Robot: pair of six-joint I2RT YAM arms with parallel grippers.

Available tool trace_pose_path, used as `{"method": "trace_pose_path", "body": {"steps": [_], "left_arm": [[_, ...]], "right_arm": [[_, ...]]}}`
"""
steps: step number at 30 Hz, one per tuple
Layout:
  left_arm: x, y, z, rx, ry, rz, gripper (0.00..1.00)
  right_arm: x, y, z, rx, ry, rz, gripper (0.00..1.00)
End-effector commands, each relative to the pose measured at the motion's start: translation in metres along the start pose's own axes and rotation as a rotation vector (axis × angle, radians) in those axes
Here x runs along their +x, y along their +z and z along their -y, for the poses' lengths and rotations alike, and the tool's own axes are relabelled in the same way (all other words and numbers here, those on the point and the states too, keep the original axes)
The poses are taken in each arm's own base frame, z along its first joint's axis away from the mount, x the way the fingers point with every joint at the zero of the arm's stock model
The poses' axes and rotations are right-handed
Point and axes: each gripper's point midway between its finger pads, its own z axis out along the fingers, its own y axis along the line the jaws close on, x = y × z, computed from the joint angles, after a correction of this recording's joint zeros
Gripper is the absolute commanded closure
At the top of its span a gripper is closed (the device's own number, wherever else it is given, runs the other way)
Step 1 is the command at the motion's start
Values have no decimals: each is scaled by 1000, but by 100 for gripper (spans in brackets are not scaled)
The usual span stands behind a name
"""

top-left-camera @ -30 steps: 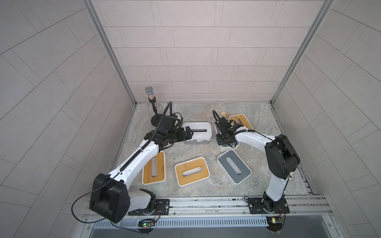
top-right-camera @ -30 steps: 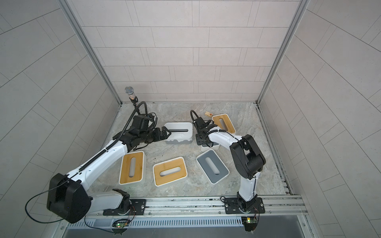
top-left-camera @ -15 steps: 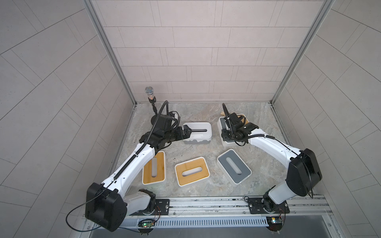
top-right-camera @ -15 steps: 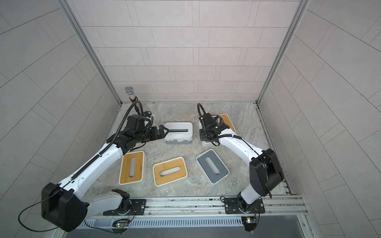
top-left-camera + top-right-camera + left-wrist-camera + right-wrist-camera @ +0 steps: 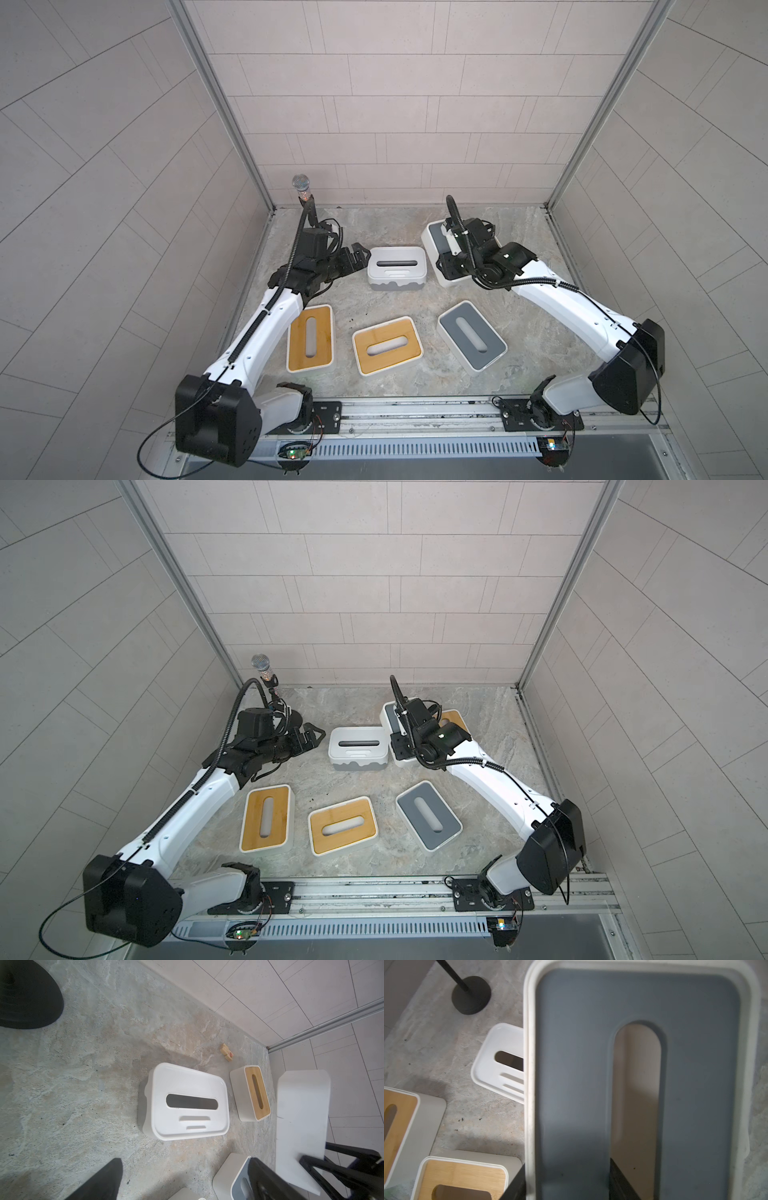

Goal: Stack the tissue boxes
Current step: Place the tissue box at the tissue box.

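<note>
All-white box (image 5: 397, 268) centre; lifted grey box (image 5: 431, 249) tilted, two o'clock, by far bamboo box (image 5: 457, 720); flat: seven-o'clock bamboo box (image 5: 311, 337), six-o'clock bamboo box (image 5: 387, 345), five-o'clock grey box (image 5: 471, 336).

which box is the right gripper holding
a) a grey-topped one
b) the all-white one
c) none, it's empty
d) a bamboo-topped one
a: in the right wrist view the right gripper is shut on the grey-topped box, with one finger down in its slot and the other outside the rim.
</note>
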Motion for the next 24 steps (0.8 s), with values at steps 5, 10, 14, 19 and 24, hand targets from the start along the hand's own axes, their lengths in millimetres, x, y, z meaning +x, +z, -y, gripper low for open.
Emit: {"method": "trace_pose_path", "body": {"steps": [5, 10, 14, 19, 24], "left_arm": [[-4, 5, -15, -13, -54, -3, 0], [-7, 5, -25, -30, -88, 4, 0], [-9, 6, -28, -32, -105, 4, 0], [-12, 4, -29, -23, -114, 12, 0], [-15, 2, -33, -25, -132, 22, 0]], "right_arm": [[-12, 9, -35, -36, -133, -15, 66], [-13, 28, -50, -43, -188, -54, 66], [-14, 41, -64, -44, -239, -74, 66], [-14, 58, -74, -39, -270, -100, 66], [-15, 71, -83, -41, -302, -116, 66]]}}
